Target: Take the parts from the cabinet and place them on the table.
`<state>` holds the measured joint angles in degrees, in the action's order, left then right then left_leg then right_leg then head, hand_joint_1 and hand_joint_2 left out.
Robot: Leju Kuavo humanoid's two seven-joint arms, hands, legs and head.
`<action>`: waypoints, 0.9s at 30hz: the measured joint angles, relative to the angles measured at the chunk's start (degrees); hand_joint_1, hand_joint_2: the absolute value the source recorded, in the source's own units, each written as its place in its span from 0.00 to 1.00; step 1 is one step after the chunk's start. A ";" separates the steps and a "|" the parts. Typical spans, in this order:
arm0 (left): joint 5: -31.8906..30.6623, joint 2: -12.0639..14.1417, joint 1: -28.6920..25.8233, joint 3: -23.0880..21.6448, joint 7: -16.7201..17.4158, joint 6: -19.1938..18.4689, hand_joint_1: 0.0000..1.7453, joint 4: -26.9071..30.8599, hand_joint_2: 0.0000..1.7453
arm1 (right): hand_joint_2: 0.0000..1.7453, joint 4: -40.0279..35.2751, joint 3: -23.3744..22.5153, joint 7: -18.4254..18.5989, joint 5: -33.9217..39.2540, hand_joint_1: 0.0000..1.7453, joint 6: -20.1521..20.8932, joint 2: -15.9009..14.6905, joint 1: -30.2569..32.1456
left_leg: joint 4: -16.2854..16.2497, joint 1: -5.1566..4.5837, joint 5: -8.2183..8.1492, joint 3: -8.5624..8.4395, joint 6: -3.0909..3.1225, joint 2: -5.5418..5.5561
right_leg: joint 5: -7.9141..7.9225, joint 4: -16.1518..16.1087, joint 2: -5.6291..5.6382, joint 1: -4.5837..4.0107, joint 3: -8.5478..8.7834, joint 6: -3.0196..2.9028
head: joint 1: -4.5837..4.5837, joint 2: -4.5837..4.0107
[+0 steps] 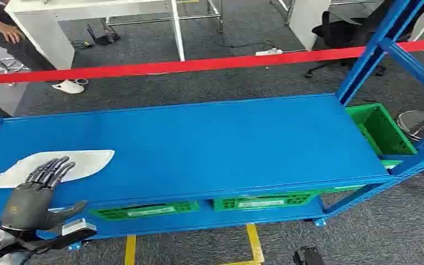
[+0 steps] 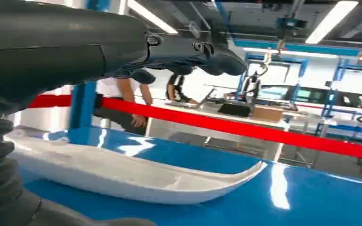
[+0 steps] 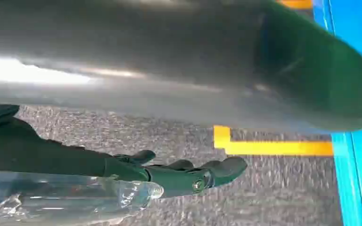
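While hovering over the white part (image 1: 55,167) on the blue shelf top (image 1: 210,143), left hand (image 1: 36,193) sits with fingers spread flat, gripping nothing; fingertips overlap the part's near edge in head view, contact can't tell. Looks like the pick step, grasp not yet made. Left wrist view has the part (image 2: 136,174) lying long and shallow just under the fingers (image 2: 202,54). Next needs lowering, curling around the thin rim, lifting level, then turning toward the table. Right hand (image 3: 179,174) hangs by the floor, fingers loosely straight, apart, holding nothing; clear plastic wrap (image 3: 61,197) beside it. Green bins (image 1: 199,207) below, another green bin (image 1: 383,130) at the far right. Red barrier tape (image 1: 199,65) behind, person (image 1: 0,30) beyond. Shelf posts (image 1: 372,52) could snag a swing.
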<state>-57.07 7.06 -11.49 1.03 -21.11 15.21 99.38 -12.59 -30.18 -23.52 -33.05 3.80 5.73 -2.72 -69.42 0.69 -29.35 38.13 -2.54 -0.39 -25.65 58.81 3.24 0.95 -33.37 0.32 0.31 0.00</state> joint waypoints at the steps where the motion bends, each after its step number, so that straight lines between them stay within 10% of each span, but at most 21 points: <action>1: -0.56 0.13 0.33 -0.11 0.76 0.00 0.00 -0.15 1.00 | 0.00 0.00 -0.04 0.00 0.02 0.00 -0.02 0.04 -0.02 | 5.42 0.24 3.44 -2.12 -0.20 0.04 | -0.30 0.01 0.46 0.22 0.52 0.36 | 0.04 0.00; 3: -1.77 0.20 1.09 -0.28 2.52 0.09 0.00 -0.57 1.00 | 0.00 0.00 -0.04 0.06 -0.06 0.00 -0.11 0.02 -0.19 | 11.96 0.71 4.95 -4.63 -0.60 0.94 | -1.05 0.62 0.97 -0.32 0.64 1.30 | -0.52 0.00; 7: -4.37 0.22 2.18 -0.44 7.31 -0.43 0.00 -1.31 1.00 | 0.00 0.00 -0.04 0.20 -0.31 0.00 -0.09 0.02 0.11 | 11.85 0.69 4.71 -4.46 1.90 1.25 | -1.24 -0.43 0.99 0.00 0.54 2.62 | -0.15 0.00; 8: -4.81 0.20 2.63 -0.44 8.70 -1.38 0.00 -1.44 1.00 | 0.00 0.00 -0.04 0.20 -0.37 0.00 -0.09 0.02 0.11 | 11.85 0.66 4.69 -4.67 2.28 1.18 | -1.73 0.63 -0.63 -0.04 0.43 2.84 | -0.02 -0.02; 9: -4.87 0.18 2.84 -0.44 9.91 -2.37 0.00 -1.66 1.00 | 0.00 0.00 -0.04 0.20 -0.42 0.00 -0.11 0.02 -0.04 | 11.78 0.31 4.48 -4.79 2.12 1.27 | -2.44 1.49 -1.70 -0.30 0.02 2.29 | 0.44 0.00; 10: -4.89 0.15 2.97 -0.41 11.16 -3.58 0.00 -2.05 1.00 | 0.00 0.00 -0.07 0.20 -0.44 0.00 -0.15 0.02 -0.12 | 11.75 0.09 4.32 -5.03 2.10 1.25 | -0.46 0.00 -1.68 -0.34 0.60 -0.79 | 0.66 0.00; 11: -4.96 0.15 3.09 -0.41 12.06 -4.48 0.00 -2.42 1.00 | 0.00 0.02 -0.09 0.22 -0.48 0.00 -0.18 0.02 -0.17 | 11.79 -0.19 4.22 -5.21 2.22 1.17 | -0.89 0.06 -1.76 -0.31 0.43 -1.73 | 0.55 0.00; 16: -5.48 0.33 3.75 -0.44 15.71 -7.19 0.00 -3.69 1.00 | 0.00 0.02 -0.20 0.24 -0.87 0.00 -0.72 0.07 -0.14 | 11.81 -0.26 4.09 -5.09 2.48 1.07 | -0.40 -0.81 -1.76 -0.05 1.24 0.62 | 0.72 0.00; 17: -5.53 0.35 3.75 -0.46 16.11 -7.52 0.00 -3.91 0.00 | 0.00 0.02 -0.28 0.28 -0.98 0.00 -0.79 0.07 -0.10 | 11.80 -0.26 4.09 -5.09 2.48 1.06 | -0.38 -0.85 -1.75 -0.04 1.27 0.96 | 0.77 0.00; 19: -5.62 0.46 3.72 -0.46 16.61 -8.18 0.00 -4.22 0.00 | 0.00 0.02 -0.63 0.39 -1.12 0.00 -0.79 0.07 -0.11 | 11.80 -0.26 4.07 -5.08 2.49 1.06 | -0.51 -1.03 -1.76 0.05 1.34 2.11 | 0.74 0.00; 20: -5.59 0.53 3.70 -0.50 16.78 -8.55 0.00 -4.31 1.00 | 0.00 0.02 -0.68 0.48 -1.14 0.00 -0.79 0.07 -0.13 | 11.80 -0.26 4.06 -5.09 2.49 1.06 | -0.56 -1.08 -1.76 0.07 1.34 2.39 | 0.74 0.00; 27: -5.48 0.98 3.29 -0.74 17.94 -10.23 0.00 -4.33 1.00 | 0.00 0.02 -1.64 0.68 -1.66 0.00 -0.85 0.07 -0.13 | 11.92 0.00 4.14 -5.14 2.34 1.06 | -0.61 -0.99 -1.76 -0.21 1.24 2.47 | 0.72 0.00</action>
<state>-62.55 8.04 -8.19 0.28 -3.17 4.98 95.06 -12.57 -31.82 -22.84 -34.71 2.95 5.79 -2.85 -57.49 0.69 -25.21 32.99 -0.21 0.67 -26.26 57.81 1.48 0.74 -32.13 2.78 1.03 0.00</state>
